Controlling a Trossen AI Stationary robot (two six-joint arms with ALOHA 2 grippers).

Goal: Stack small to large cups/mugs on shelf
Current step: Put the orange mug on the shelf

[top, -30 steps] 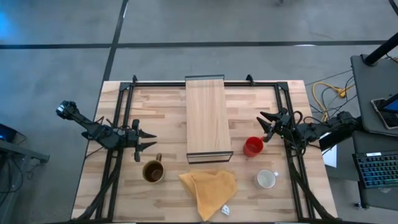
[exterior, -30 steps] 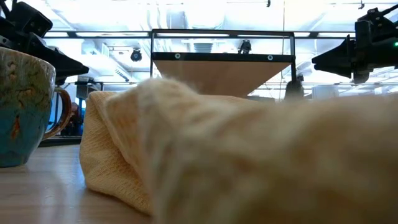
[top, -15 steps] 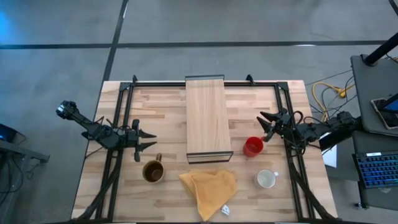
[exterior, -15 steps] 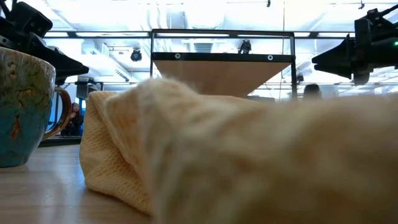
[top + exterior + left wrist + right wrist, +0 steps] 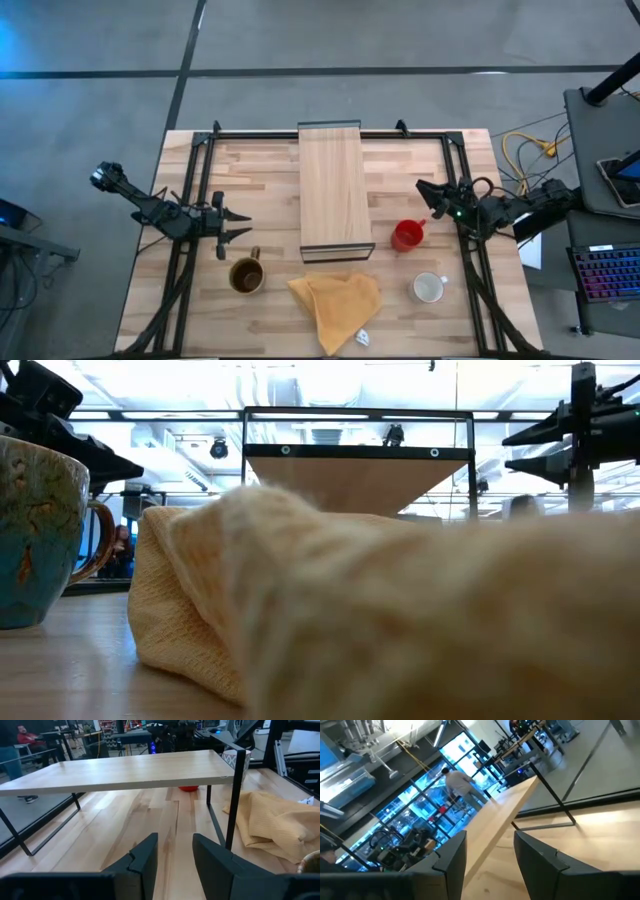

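Mugs come first: the red mug (image 5: 406, 236) sits right of centre in the high view, just beside the lower right corner of the shelf (image 5: 332, 180), with its handle turned to the upper right. The white mug (image 5: 429, 288) stands lower right of it, and the brown mug (image 5: 246, 276) lower left of centre, handle pointing up. None is on the shelf yet.

I judge all three to be glazed ceramic: rigid, fairly heavy for their size, slick, and likely to chip if they knock together in stacking. I would pinch a mug's wall across the rim, one finger inside, rather than trust the handle.

My right gripper (image 5: 424, 189) hangs just up and right of the red mug, fingers spread, holding nothing. My left gripper (image 5: 243, 226) waits above the brown mug, also parted and empty.

A crumpled tan cloth (image 5: 380, 610) fills most of the low view and hides the red and white mugs there; only the brown mug's side shows at the left edge. The right wrist view shows no mug at all.
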